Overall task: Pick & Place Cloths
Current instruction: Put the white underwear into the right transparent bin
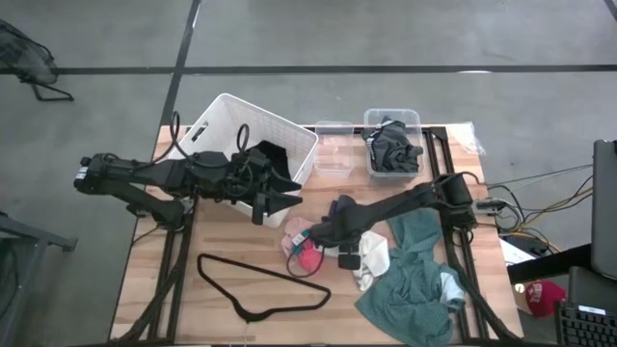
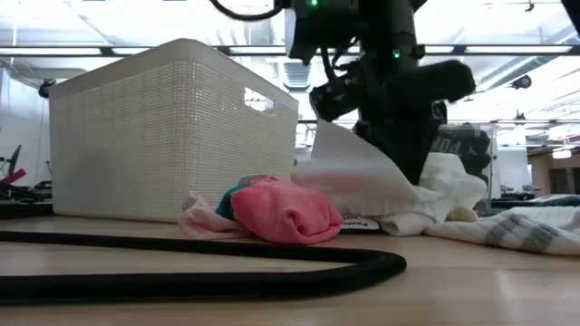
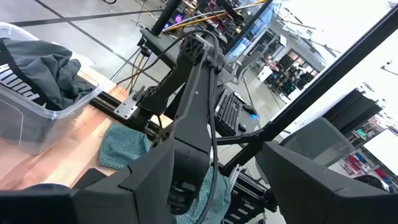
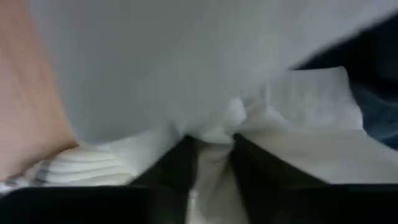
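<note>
A heap of cloths lies right of the table's middle: a pink piece, a white cloth and a large teal-green cloth. My right gripper is down on the heap's left end, shut on the white cloth. My left gripper hangs open in the air beside the white basket and touches nothing. A black cloth lies in the basket. A dark grey cloth fills a clear bin. My right gripper pinches a fold of the white cloth between its two fingers, coming straight down from above, its arm reaching in from the table's right. In the low view the cloth rises to a peak at the gripper, while its lower part lies on the table.
A thick black hanger lies on the near left of the table. An empty clear bin stands between the basket and the filled bin. Cables and a monitor sit off the table's right edge.
</note>
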Tool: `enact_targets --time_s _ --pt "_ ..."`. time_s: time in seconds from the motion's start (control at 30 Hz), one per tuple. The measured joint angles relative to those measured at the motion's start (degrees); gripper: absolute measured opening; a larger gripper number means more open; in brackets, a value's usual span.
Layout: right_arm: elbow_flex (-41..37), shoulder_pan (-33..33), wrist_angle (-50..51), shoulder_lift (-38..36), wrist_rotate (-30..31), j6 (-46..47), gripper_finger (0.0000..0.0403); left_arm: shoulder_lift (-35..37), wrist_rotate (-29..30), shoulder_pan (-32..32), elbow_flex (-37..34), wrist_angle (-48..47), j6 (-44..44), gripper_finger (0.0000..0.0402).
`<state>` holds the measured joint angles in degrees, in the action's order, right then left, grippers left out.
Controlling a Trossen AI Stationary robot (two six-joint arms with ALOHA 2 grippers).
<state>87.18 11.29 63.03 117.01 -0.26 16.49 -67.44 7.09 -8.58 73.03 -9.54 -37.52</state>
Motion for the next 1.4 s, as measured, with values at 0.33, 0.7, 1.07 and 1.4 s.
enact_targets --time_s 0.33,0.7,1.07,1.4 --pt "0.0 -1.8 -0.5 -15.5 1.7 7.4 0.0011 0.0 0.0 0.0 0.0 -0.1 0.4 0.0250" --pt "0.4 -7.1 -1.0 -35.3 8.3 17.5 0.0009 0.0 0.0 0.0 -0.1 0.0 1.7 0.0250" --pt "1.8 -15.9 -2.5 -46.0 21.6 19.6 0.0009 0.0 0.0 0.0 -0.2 0.0 1.6 0.0250" --pt "3.4 -30.4 -2.3 -48.0 24.0 18.8 0.0009 0.0 0.0 0.0 -0.2 0.0 1.0 0.0250"
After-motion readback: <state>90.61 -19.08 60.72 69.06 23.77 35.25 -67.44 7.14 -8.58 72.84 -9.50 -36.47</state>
